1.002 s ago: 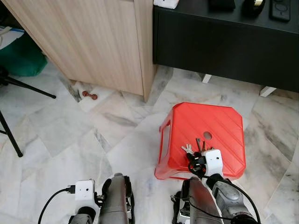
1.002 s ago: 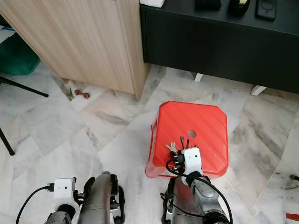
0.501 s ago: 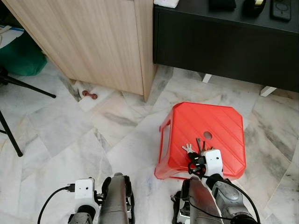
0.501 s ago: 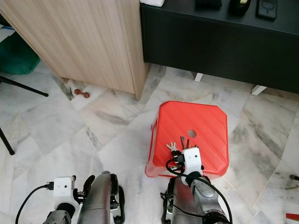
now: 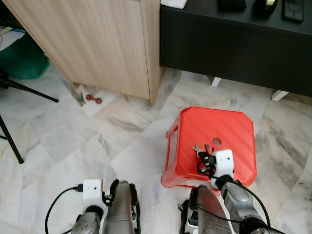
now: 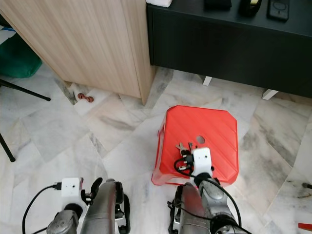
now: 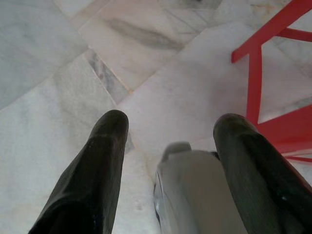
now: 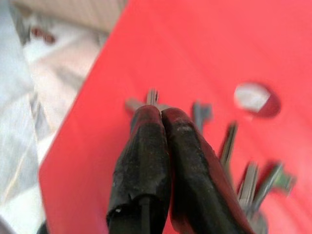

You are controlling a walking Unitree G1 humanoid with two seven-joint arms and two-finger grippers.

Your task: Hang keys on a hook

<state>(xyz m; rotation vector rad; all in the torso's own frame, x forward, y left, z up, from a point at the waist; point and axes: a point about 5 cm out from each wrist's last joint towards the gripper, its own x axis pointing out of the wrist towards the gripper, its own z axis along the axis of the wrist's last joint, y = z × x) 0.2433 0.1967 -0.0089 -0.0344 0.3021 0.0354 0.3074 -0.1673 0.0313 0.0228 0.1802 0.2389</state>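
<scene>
Even, soft daylight fills the head views, which are sharp, with only faint shadows under the red stool (image 5: 214, 141) and the dark cabinet (image 5: 234, 48). The right wrist view is blurred throughout, the keys (image 8: 243, 165) smeared; the left wrist view is softly out of focus on its near fingers (image 7: 92, 170).

Marble floor (image 5: 73, 131); wood cabinet (image 5: 97, 44); black sideboard (image 5: 234, 48); red stool (image 5: 229, 131).

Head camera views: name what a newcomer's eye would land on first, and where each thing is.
The bright red stool stands out on the pale marble floor, just ahead of the robot on its right. A bunch of keys fans out on the stool's top beside its round hole, with the right claw pinched shut at them. Behind stand a light wooden cabinet on the left and a black cabinet on the right.
</scene>
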